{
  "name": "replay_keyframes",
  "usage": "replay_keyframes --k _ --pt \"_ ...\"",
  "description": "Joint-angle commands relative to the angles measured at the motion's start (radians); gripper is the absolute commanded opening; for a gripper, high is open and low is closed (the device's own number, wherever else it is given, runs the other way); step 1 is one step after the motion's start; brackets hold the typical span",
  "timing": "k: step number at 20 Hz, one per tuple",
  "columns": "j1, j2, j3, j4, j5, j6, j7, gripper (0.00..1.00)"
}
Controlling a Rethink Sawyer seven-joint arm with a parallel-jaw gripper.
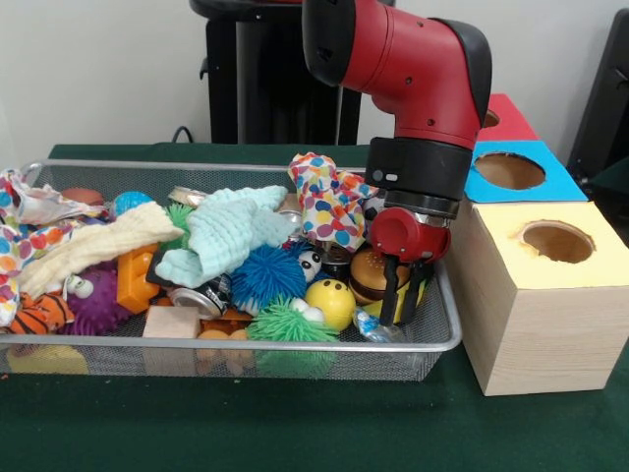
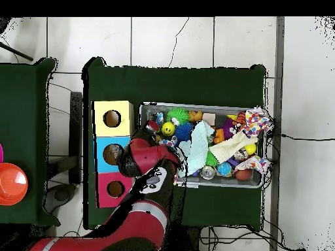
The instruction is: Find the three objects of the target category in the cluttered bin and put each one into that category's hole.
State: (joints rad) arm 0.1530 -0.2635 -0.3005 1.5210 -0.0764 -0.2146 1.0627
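Search step in hand, by my judgement; none of the printed plastic bags can be picked out for certain. Left to centre of the front view, the wire bin holds polka-dot cloth, a mint cloth and spiky balls. Right of centre, the claw is lowered into the bin's right end beside a burger toy; its dark fingers are wide open, pinching nothing visible. Far right, three holed boxes, yellow-topped nearest. Next move calls for uncovering a bag
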Motion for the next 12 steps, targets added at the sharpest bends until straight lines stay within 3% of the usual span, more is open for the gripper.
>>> replay_keyframes --k 1,12 --pt "0.018 0.061 0.126 0.063 0.032 -0.023 0.272 1.00" --pt "-0.040 0.064 0.162 0.037 -0.039 -0.028 0.228 1.00"
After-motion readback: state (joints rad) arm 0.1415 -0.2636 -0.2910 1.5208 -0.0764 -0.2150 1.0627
